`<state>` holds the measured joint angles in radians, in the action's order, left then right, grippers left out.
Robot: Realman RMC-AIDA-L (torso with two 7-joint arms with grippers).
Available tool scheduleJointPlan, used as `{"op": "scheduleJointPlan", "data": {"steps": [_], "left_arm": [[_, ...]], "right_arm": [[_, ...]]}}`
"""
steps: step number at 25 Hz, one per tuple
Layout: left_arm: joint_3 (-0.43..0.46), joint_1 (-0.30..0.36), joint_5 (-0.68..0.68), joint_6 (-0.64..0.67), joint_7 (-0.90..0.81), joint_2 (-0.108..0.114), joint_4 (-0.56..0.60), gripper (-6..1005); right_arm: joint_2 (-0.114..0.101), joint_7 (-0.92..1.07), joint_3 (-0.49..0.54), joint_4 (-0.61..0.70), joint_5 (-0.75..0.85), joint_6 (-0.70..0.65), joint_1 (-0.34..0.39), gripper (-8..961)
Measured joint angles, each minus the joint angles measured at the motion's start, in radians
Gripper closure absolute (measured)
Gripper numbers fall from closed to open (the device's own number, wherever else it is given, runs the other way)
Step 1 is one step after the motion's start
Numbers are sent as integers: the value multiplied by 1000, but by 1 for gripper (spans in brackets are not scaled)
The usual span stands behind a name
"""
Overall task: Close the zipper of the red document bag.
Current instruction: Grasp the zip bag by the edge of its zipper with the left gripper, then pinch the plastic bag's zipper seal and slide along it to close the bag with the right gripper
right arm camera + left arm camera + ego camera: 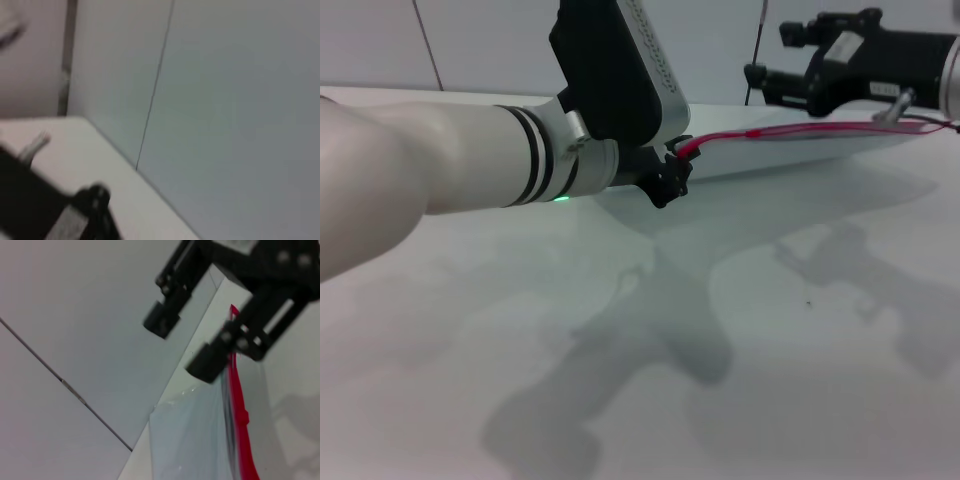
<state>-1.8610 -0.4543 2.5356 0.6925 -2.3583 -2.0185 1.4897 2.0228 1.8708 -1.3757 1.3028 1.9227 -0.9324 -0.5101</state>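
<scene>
The red document bag (790, 155) is a pale translucent pouch held up off the white table, slanting from the middle toward the far right. The zipper (800, 130) is the thin red strip along its upper edge. My left gripper (675, 165) is shut on the zipper's near end. My right gripper (768, 54) hovers just above the bag's far half, fingers apart and pointing toward the left arm. In the left wrist view the bag (195, 440) and zipper (239, 405) run up to the open right gripper (181, 345), the strip passing beside one finger (205, 365).
The white table (770, 350) carries the shadows of both arms and the bag. Its back edge meets a grey panelled wall (480, 40). A small metal piece (892, 108) hangs from my right arm by the bag's far end.
</scene>
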Motion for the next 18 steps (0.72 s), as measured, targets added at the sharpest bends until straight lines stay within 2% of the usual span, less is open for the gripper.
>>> {"op": "scheduleJointPlan", "data": {"steps": [10,18], "left_arm": [[-1,0,3,15,1,-1,12,943],[1,4,26,45,1,-4,28,943]], "right_arm": [[1,-112,-123,11,119,1,16,354],[2,-125,-164,56,178,4,30,391]]}}
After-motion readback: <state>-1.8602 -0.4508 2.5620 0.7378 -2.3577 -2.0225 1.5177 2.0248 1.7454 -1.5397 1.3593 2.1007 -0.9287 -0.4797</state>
